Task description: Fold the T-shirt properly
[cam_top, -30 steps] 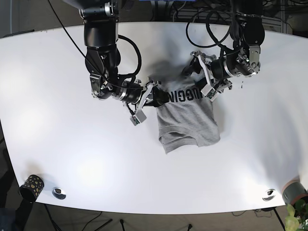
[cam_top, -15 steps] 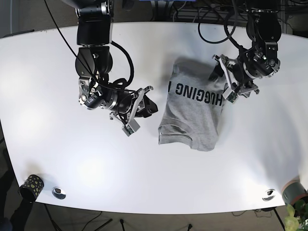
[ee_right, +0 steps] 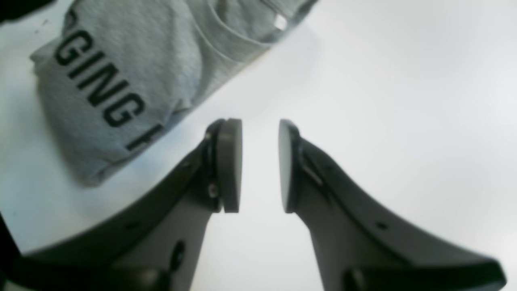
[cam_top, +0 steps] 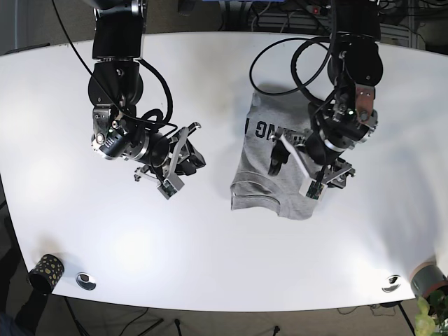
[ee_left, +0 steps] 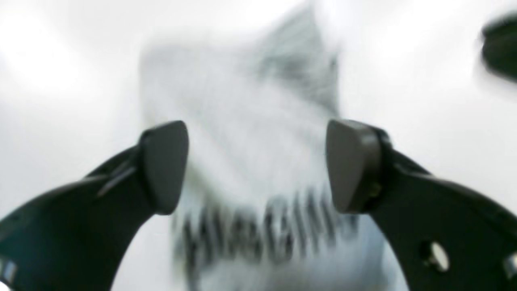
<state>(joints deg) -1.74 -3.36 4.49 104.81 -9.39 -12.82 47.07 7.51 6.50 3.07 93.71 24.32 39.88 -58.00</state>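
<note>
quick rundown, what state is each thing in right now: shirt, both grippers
T-shirt: folded, lying flat on the table, print facing up, held by neither gripper
left gripper: open, empty, above the shirt
right gripper: slightly open, empty, over bare table beside the shirt

The T-shirt (cam_top: 276, 171) lies on the table (cam_top: 224, 259), right of centre. The left gripper (cam_top: 308, 164) hangs over it. The right gripper (cam_top: 183, 162) sits apart, to its left.
</note>
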